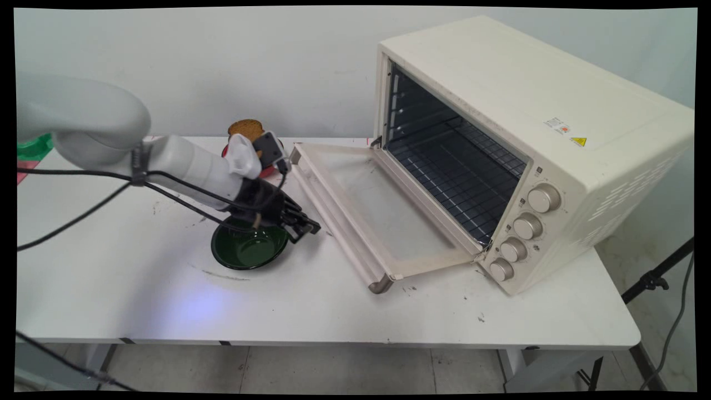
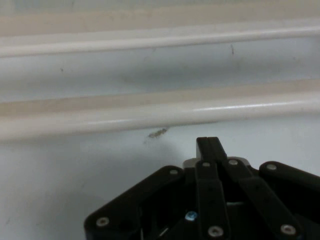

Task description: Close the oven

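My black gripper [image 1: 309, 226] hangs low over the table just right of a dark green bowl [image 1: 249, 250], above the bowl's right rim. It points at the long handle bar [image 1: 333, 219] of the open oven door [image 1: 383, 211]. In the hand view the two fingers [image 2: 208, 146] are pressed together with nothing between them, so the gripper [image 2: 208, 142] is shut and empty. The handle bar [image 2: 160, 116] runs across that view a short way ahead of the fingertips. The bowl does not show in the hand view.
The cream toaster oven [image 1: 533, 122] stands at the right with its door folded down onto the table and a wire rack [image 1: 461, 172] inside. A slice of brown bread [image 1: 246, 129] on something red stands behind the arm. A green object [image 1: 33, 149] lies at the far left edge.
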### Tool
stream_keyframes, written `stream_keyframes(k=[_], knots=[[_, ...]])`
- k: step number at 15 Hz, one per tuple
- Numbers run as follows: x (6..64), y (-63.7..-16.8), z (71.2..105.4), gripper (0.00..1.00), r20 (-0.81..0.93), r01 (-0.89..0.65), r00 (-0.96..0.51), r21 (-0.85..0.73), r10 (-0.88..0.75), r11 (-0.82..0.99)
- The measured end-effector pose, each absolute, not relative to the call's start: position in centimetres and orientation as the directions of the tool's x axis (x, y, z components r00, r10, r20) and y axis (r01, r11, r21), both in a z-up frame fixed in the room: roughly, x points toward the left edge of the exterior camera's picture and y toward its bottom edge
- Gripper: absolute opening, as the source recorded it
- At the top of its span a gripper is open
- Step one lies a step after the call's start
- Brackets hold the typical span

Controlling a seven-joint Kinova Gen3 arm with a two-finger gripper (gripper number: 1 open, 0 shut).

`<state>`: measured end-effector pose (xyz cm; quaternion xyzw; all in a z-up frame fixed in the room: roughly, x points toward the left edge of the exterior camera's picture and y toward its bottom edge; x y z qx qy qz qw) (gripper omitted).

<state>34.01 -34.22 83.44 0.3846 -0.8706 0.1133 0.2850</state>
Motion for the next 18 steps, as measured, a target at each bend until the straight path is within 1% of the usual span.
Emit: stream_keyframes(k=[5, 9, 14, 18], knots=[[32.8, -35.4, 81.4, 0.00, 0.585, -0.742, -0.529, 0.033, -0.615, 0.670], [32.2, -36.0, 80.8, 0.00, 0.593, -0.744, -0.517, 0.044, -0.617, 0.667], [31.6, -36.8, 81.4, 0.00, 0.621, -0.741, -0.496, 0.062, -0.607, 0.669], [31.0, -37.4, 82.9, 0.00, 0.655, -0.736, -0.471, 0.079, -0.592, 0.673]])
